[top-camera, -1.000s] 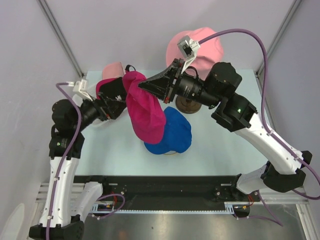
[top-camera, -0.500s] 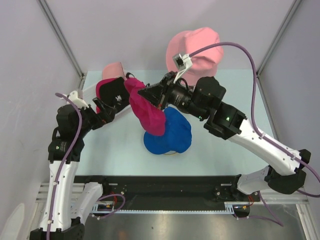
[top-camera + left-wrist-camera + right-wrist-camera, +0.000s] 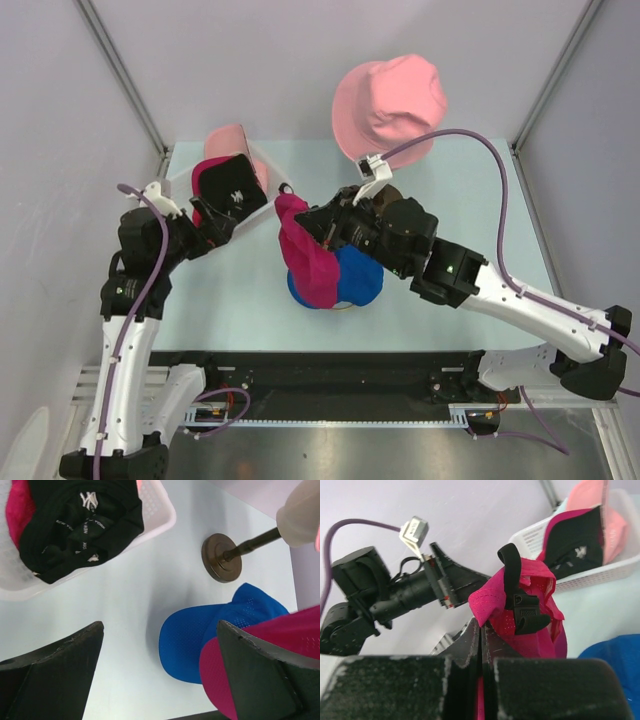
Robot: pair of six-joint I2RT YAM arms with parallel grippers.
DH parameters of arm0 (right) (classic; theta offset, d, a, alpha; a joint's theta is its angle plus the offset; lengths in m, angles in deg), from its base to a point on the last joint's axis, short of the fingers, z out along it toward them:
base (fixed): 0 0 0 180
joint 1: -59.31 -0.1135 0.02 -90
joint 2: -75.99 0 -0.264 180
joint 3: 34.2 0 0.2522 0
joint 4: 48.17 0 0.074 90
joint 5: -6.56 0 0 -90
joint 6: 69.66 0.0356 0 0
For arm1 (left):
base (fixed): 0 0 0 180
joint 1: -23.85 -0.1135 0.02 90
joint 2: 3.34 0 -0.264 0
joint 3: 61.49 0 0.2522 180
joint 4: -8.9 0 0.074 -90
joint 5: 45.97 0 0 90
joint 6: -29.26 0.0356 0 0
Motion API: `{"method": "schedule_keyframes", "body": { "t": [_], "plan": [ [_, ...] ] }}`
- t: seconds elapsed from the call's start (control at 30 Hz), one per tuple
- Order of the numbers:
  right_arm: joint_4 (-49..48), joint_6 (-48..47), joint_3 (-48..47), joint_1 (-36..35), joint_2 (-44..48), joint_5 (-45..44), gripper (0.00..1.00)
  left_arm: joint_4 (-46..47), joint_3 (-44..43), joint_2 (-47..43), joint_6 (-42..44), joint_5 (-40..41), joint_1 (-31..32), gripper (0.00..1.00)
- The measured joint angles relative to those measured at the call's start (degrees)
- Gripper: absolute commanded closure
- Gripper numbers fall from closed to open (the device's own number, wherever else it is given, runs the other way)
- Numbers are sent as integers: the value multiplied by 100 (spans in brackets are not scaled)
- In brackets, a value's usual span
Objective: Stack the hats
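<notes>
My right gripper [image 3: 300,232] is shut on the rim of a magenta cap [image 3: 308,262], by its black strap [image 3: 520,605]. The cap hangs over the left part of a royal-blue cap [image 3: 355,278] that lies on the table. The right wrist view shows the right gripper [image 3: 481,626] pinching the magenta cap [image 3: 535,630]. My left gripper [image 3: 222,222] is open and empty by the basket, left of both caps. From the left wrist view it [image 3: 160,630] looks down at the blue cap [image 3: 210,630]. A salmon-pink bucket hat [image 3: 390,100] sits high at the back. A light-pink cap [image 3: 232,140] lies in the basket.
A white slatted basket [image 3: 162,517] at the back left holds a black cap [image 3: 80,525] with magenta fabric [image 3: 15,510] beside it. The mannequin stand's round brown base [image 3: 222,557] is behind the blue cap, with the beige head [image 3: 300,515] above it.
My right gripper has come down and toward the near side with the magenta cap, which now hangs low over the blue cap. My left gripper has drawn back left, away from the cap.
</notes>
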Motion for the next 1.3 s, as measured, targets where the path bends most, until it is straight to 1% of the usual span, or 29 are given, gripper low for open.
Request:
{"method": "schedule_keyframes", "body": {
  "t": [0.1, 0.17, 0.3, 0.47, 0.63, 0.73, 0.8, 0.87, 0.97, 1.1, 1.13, 1.2, 1.23, 1.3],
  "plan": [
    [-37, -87, 229, 2, 146, -317, 100, 136, 13, 90, 57, -140, 96, 0],
    [13, -127, 350, 4, 269, -551, 100, 234, 11, 192, 87, -179, 282, 0],
    [160, -129, 538, 52, 522, -911, 100, 485, 7, 492, 74, -162, 968, 0],
    [358, -11, 1056, 245, 935, -1189, 100, 918, 7, 785, 7, -120, 1897, 0],
    [551, 188, 1506, 396, 1128, -1320, 100, 1351, 7, 992, -85, -114, 2507, 2],
    [619, 284, 1670, 448, 1163, -1366, 100, 1561, 9, 1150, -105, -107, 2734, 7],
    [645, 337, 1751, 463, 1176, -1405, 100, 1698, 9, 1298, -87, -107, 2883, 13],
    [667, 380, 1794, 468, 1182, -1451, 100, 1773, 9, 1460, -68, -105, 3021, 16],
    [697, 409, 1845, 472, 1204, -1534, 100, 1808, -11, 1764, 28, -103, 3257, 18],
    [704, 435, 1941, 573, 1257, -1598, 100, 1812, -15, 2107, 72, -26, 3473, 27],
    [706, 435, 1971, 599, 1261, -1609, 100, 1812, -15, 2155, 66, 33, 3493, 33],
    [715, 433, 2020, 649, 1261, -1606, 100, 1816, -15, 2201, 37, 118, 3493, 39],
    [717, 433, 2061, 686, 1261, -1606, 100, 1838, -15, 2216, 28, 166, 3495, 47],
    [732, 431, 2098, 737, 1261, -1600, 100, 1899, -15, 2234, -2, 243, 3497, 59]
  ]
}}
